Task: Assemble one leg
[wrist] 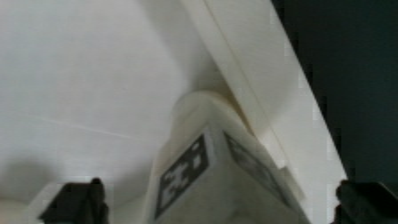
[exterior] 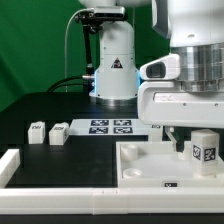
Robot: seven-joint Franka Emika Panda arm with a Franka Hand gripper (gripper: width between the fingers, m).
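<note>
Fingers (wrist: 75, 200) of the gripper (wrist: 219, 203) dark, spread wide, grasping nothing. Below, a matte black table (exterior: 50, 105); behind, a green backdrop (exterior: 30, 40). Smooth white tray-like tabletop (exterior: 140, 160) with raised rim. Upright on it, beside that rim, the leg (exterior: 203, 149): stubby white tagged post, between the fingers, clear of both.

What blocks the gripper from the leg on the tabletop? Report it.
Nothing visible does. In the wrist view the leg sits between the open fingers of the gripper, with gaps on both sides and only the tabletop beneath.
</note>
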